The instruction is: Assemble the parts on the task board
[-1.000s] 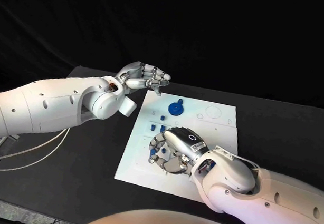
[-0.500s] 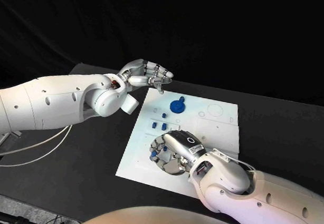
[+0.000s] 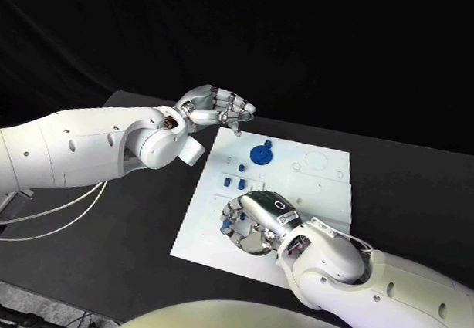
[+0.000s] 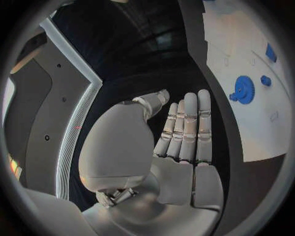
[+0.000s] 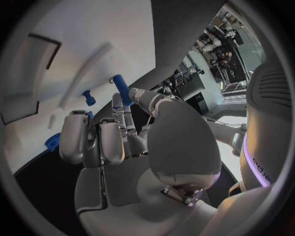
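The white task board (image 3: 303,181) lies in the middle of the black table. A blue gear (image 3: 260,154) (image 4: 244,89) sits near its far edge, with small blue pieces (image 3: 231,183) just nearer. My right hand (image 3: 249,223) is low over the board's near left part, beside several small blue parts (image 3: 224,225). In the right wrist view its thumb and a finger pinch a blue peg (image 5: 121,89) that points at the board (image 5: 55,34); another small blue piece (image 5: 89,97) stands close by. My left hand (image 3: 214,108) (image 4: 184,132) hovers above the board's far left corner, holding nothing.
Bare black table (image 3: 109,230) surrounds the board on every side. Shallow outlined recesses (image 3: 313,164) mark the board's far right part. White cables (image 3: 54,218) hang from my left arm over the table's left side.
My left hand has stayed in place, still near the board's far left corner. My right hand has stayed in place over the board's near left part.
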Robot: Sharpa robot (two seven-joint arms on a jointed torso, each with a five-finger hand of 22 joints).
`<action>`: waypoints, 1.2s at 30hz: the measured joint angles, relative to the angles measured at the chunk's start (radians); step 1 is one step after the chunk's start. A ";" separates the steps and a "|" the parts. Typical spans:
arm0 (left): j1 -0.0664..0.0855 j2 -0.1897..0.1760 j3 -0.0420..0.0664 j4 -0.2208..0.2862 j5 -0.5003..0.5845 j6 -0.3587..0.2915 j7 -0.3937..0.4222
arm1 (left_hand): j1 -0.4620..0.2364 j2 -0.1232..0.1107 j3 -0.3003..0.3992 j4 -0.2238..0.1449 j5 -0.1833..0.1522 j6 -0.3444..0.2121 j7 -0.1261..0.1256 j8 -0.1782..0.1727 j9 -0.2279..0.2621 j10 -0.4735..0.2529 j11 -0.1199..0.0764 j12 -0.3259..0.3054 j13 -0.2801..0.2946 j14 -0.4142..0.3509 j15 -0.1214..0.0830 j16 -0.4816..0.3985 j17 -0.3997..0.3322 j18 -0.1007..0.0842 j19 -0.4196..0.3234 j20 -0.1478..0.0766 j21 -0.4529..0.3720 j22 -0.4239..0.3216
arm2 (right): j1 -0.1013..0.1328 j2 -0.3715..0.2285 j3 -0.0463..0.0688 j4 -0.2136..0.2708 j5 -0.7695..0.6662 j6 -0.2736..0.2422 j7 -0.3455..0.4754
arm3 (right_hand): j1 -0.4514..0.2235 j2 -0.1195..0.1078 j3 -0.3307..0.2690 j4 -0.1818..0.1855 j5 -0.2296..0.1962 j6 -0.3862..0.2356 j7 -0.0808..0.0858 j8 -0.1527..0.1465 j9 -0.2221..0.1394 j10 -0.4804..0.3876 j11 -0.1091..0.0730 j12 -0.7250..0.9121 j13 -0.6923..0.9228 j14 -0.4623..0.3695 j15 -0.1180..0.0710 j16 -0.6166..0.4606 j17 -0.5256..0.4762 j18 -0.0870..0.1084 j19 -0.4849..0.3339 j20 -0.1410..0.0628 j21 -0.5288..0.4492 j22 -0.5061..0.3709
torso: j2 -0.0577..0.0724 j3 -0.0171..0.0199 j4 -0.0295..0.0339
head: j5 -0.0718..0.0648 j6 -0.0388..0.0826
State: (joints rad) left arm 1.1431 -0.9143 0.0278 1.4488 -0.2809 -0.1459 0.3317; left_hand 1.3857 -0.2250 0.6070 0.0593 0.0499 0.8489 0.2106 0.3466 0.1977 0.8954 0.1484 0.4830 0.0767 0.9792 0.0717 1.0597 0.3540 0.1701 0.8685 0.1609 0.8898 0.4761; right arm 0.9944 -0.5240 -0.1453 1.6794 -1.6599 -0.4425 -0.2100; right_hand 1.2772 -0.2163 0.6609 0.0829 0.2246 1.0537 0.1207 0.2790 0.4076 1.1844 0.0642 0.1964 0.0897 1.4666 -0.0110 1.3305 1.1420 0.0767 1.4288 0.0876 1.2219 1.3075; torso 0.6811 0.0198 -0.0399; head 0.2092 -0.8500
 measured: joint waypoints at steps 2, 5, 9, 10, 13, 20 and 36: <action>0.000 0.000 0.000 0.000 0.000 0.000 0.000 | 0.000 0.000 0.000 0.000 0.000 0.000 0.000 0.000 0.000 0.000 0.000 0.000 0.000 0.000 0.000 0.000 0.000 0.000 0.000 0.000 0.000 0.000 | 0.000 0.001 0.000 -0.003 0.000 -0.001 0.001 | 0.000 0.000 0.000 0.000 0.000 -0.002 -0.001 0.000 0.000 0.000 0.000 0.000 0.000 0.000 0.000 0.000 0.000 0.000 0.000 0.000 0.000 0.000 | 0.000 0.0000 -0.0005 | 0.001 -0.001; 0.000 0.000 0.000 0.000 0.000 0.000 0.000 | 0.000 0.000 0.000 0.000 0.000 0.000 0.000 0.000 0.000 0.000 0.000 0.000 0.000 0.000 0.000 0.000 0.000 0.000 0.000 0.000 0.000 0.000 | 0.000 0.004 0.001 -0.008 0.000 -0.003 0.003 | 0.000 0.000 0.000 0.000 0.000 -0.001 -0.002 0.002 0.000 0.000 0.000 0.000 0.000 0.000 0.000 0.000 0.000 0.000 0.000 0.000 0.000 0.000 | 0.000 0.0000 -0.0008 | 0.002 -0.001; 0.000 -0.001 0.000 0.000 0.000 0.001 0.000 | 0.000 0.000 0.000 0.000 0.000 0.000 0.000 0.000 0.000 0.000 0.000 0.000 0.000 0.000 0.000 0.000 0.000 0.000 0.000 0.000 0.000 0.000 | -0.001 0.008 0.001 -0.017 -0.001 -0.004 0.004 | 0.001 -0.001 0.000 0.000 0.000 0.000 -0.003 0.004 0.000 0.000 0.000 -0.004 0.000 0.000 0.000 0.000 0.000 0.000 0.000 0.000 0.000 0.000 | 0.000 0.0000 -0.0009 | 0.004 -0.002; 0.000 -0.001 0.000 0.000 0.000 0.001 0.000 | 0.000 0.000 0.000 0.000 0.000 0.000 0.000 0.000 0.000 0.000 0.000 0.000 0.000 0.000 0.000 0.000 0.000 0.000 0.000 0.000 0.000 0.000 | -0.001 0.008 0.000 -0.019 -0.001 -0.004 0.004 | 0.001 -0.001 0.000 0.000 -0.001 0.000 -0.003 0.004 0.000 0.000 0.000 -0.004 0.000 0.000 0.000 0.000 0.000 0.000 0.000 0.000 0.000 0.000 | 0.000 0.0000 -0.0008 | 0.004 -0.002; 0.000 -0.001 0.000 0.000 0.000 0.001 0.000 | 0.000 0.000 0.000 0.000 0.000 0.000 0.000 0.000 0.000 0.000 0.000 0.000 0.000 0.000 0.000 0.000 0.000 0.000 0.000 0.000 0.000 0.000 | -0.001 0.011 0.000 -0.025 -0.001 -0.005 0.004 | 0.001 -0.001 0.000 0.000 -0.001 0.000 -0.003 0.004 0.000 0.000 0.000 -0.004 0.000 0.000 0.000 0.000 0.000 0.000 0.000 0.000 0.000 0.000 | 0.000 0.0001 -0.0008 | 0.005 -0.002; 0.000 -0.001 0.000 0.001 0.000 0.002 -0.001 | 0.000 0.000 0.000 0.000 0.000 0.000 0.000 0.000 0.000 0.000 0.000 0.000 0.000 0.000 0.000 0.000 0.000 0.000 0.000 0.000 0.000 0.000 | -0.002 0.020 -0.001 -0.036 -0.001 -0.006 0.005 | -0.001 0.001 0.000 0.000 -0.002 0.000 -0.003 0.004 0.000 0.000 0.000 -0.004 0.000 0.000 0.000 0.000 0.000 0.000 0.000 0.000 0.000 0.000 | 0.000 0.0001 -0.0002 | 0.007 -0.003; 0.000 -0.002 0.000 0.001 0.000 0.003 -0.002 | 0.000 0.000 0.000 0.000 0.000 0.000 0.000 0.000 0.000 0.000 0.000 0.000 0.000 0.000 0.000 0.000 0.000 0.000 0.000 0.000 0.000 0.000 | -0.001 0.027 0.001 -0.046 0.006 0.025 0.015 | -0.003 0.003 0.002 0.004 0.002 -0.003 -0.003 0.004 0.000 0.000 0.000 -0.009 0.000 0.000 0.000 0.000 0.000 0.000 0.000 0.000 -0.005 0.001 | -0.001 0.0001 -0.0012 | 0.013 -0.011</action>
State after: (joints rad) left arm 1.1434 -0.9163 0.0279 1.4502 -0.2809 -0.1429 0.3299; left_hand 1.3857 -0.2250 0.6070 0.0593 0.0499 0.8489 0.2106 0.3466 0.1977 0.8954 0.1484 0.4830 0.0767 0.9792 0.0716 1.0597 0.3541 0.1701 0.8685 0.1609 0.8898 0.4762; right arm 0.9937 -0.4968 -0.1448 1.6338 -1.6535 -0.4178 -0.1948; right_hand 1.2737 -0.2134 0.6630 0.0869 0.2270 1.0506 0.1173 0.2830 0.4077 1.1844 0.0643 0.1872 0.0897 1.4666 -0.0110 1.3305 1.1420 0.0767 1.4287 0.0877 1.2164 1.3080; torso 0.6800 0.0198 -0.0410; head 0.2222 -0.8609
